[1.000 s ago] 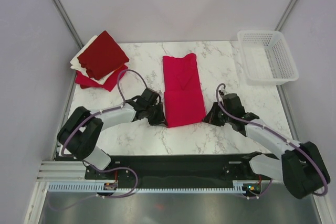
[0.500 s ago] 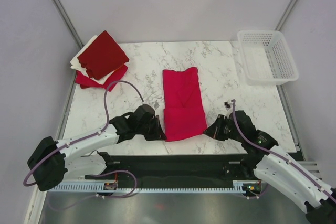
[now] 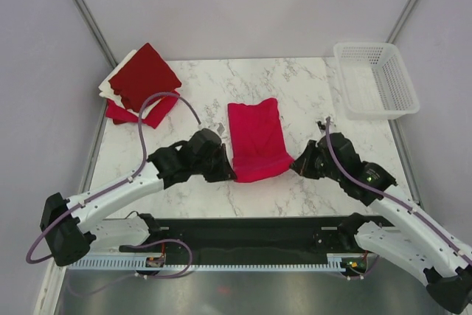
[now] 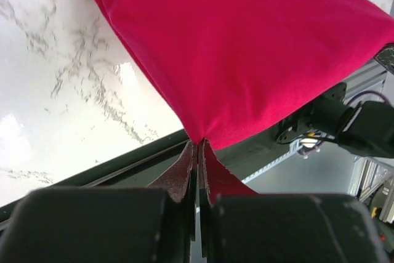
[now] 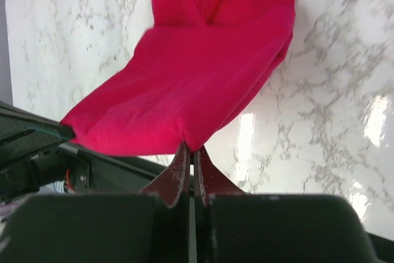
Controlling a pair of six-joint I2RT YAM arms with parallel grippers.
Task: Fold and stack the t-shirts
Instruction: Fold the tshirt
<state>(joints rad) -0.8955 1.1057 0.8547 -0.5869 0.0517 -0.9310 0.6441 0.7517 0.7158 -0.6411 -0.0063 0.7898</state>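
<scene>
A bright crimson t-shirt point(image 3: 256, 138) lies folded lengthwise in the middle of the marble table. Its near end is lifted off the table and curls toward the far end. My left gripper point(image 3: 228, 173) is shut on the near left corner of this shirt point(image 4: 246, 47). My right gripper point(image 3: 295, 167) is shut on the near right corner point(image 5: 197, 90). A stack of folded t-shirts point(image 3: 140, 82), dark red on top with cream and red below, sits at the far left corner.
A white plastic lattice basket point(image 3: 375, 79) stands at the far right corner. Bare marble lies to both sides of the crimson shirt. A black rail runs along the table's near edge point(image 3: 251, 230).
Both grippers have lifted the crimson shirt's near edge and carried it away from the arm bases, so the shirt now looks shorter. The stack and basket have not moved.
</scene>
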